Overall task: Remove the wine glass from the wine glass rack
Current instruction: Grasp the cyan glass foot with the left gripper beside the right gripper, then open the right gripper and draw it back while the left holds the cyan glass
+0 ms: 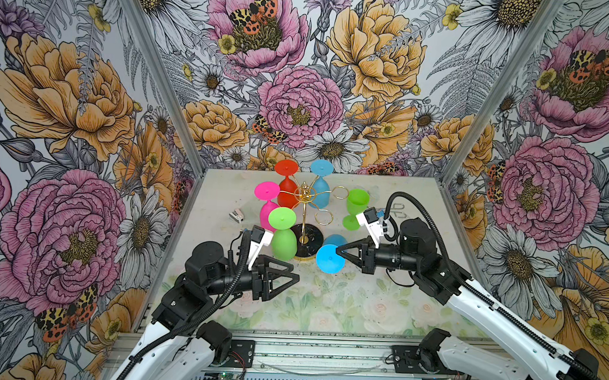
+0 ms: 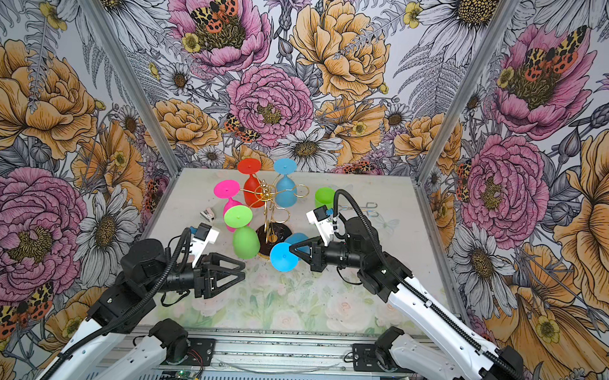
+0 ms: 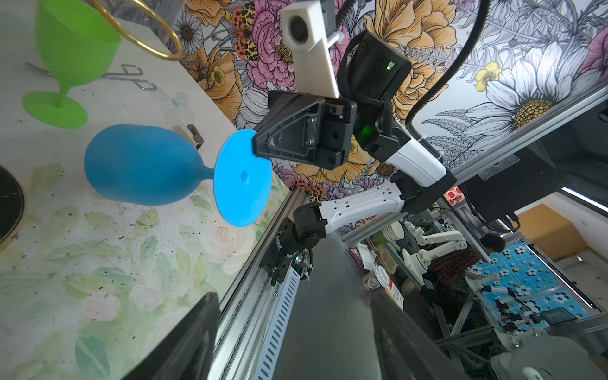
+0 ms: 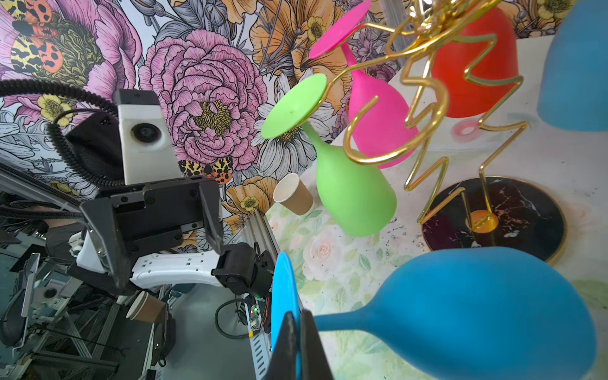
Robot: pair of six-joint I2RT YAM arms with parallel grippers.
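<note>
The gold wire wine glass rack (image 1: 304,198) stands on its round black base (image 1: 309,238) mid-table. Pink, red, blue and green glasses hang upside down from its loops. A blue wine glass (image 1: 329,258) is off the rack, held sideways in the air just right of the base. My right gripper (image 1: 338,250) is shut on the rim of its foot disc (image 4: 283,296). Its bowl (image 3: 141,164) is well clear of the table. My left gripper (image 1: 295,272) is open and holds nothing, just in front of the hanging green glass (image 1: 283,243).
A second green glass (image 1: 357,203) stands upright on the table right of the rack, behind my right wrist. A small clip (image 1: 236,215) lies left of the rack. A metal wire tool (image 2: 367,207) lies at the right. Flowered walls close in three sides.
</note>
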